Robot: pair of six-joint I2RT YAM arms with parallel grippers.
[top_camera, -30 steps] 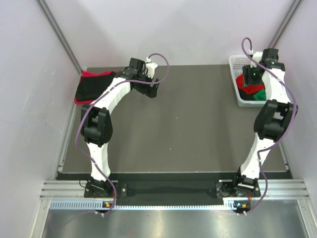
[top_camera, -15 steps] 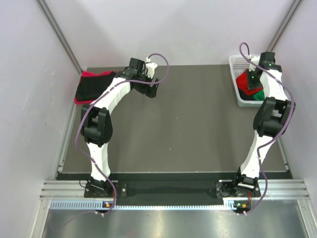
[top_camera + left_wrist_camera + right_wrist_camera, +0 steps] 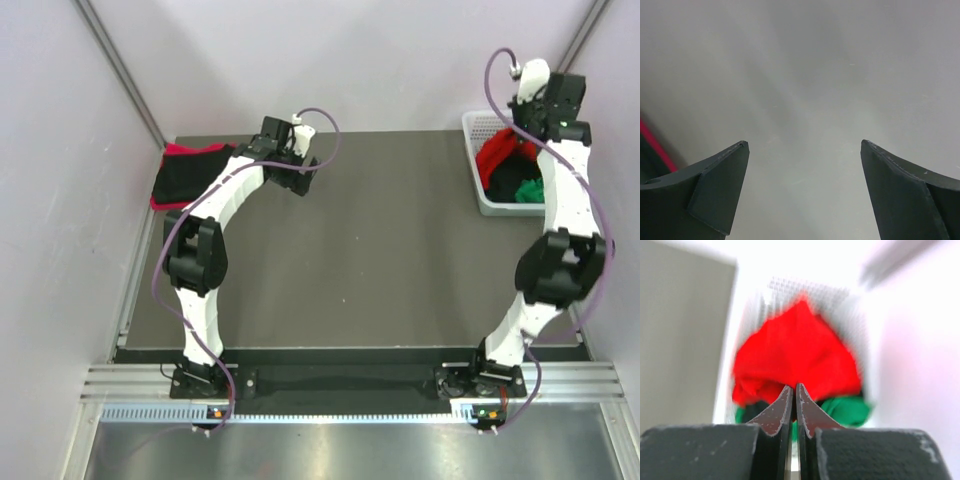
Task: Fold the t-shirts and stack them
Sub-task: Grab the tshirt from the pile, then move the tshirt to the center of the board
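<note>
My right gripper [image 3: 521, 127] [image 3: 795, 386] is shut on a pinch of the bright red t-shirt [image 3: 498, 153] [image 3: 795, 350], which hangs from the fingertips above the white lattice basket [image 3: 474, 125] [image 3: 758, 305]. A green t-shirt [image 3: 526, 190] [image 3: 846, 410] lies crumpled in the basket under it. At the table's far left a folded black t-shirt [image 3: 192, 177] rests on a pinkish red one [image 3: 182, 150]. My left gripper [image 3: 304, 163] [image 3: 802, 145] is open over bare table to the right of that stack, holding nothing.
The dark table mat [image 3: 370, 250] spreads between the two arms. Pale walls close in the back and both sides, and the basket stands tight in the far right corner. A red cloth edge [image 3: 652, 142] shows at the left of the left wrist view.
My right gripper has shut on the red t-shirt and risen toward the back, drawing the shirt up out of the basket. The left gripper has tilted slightly and stayed in place.
</note>
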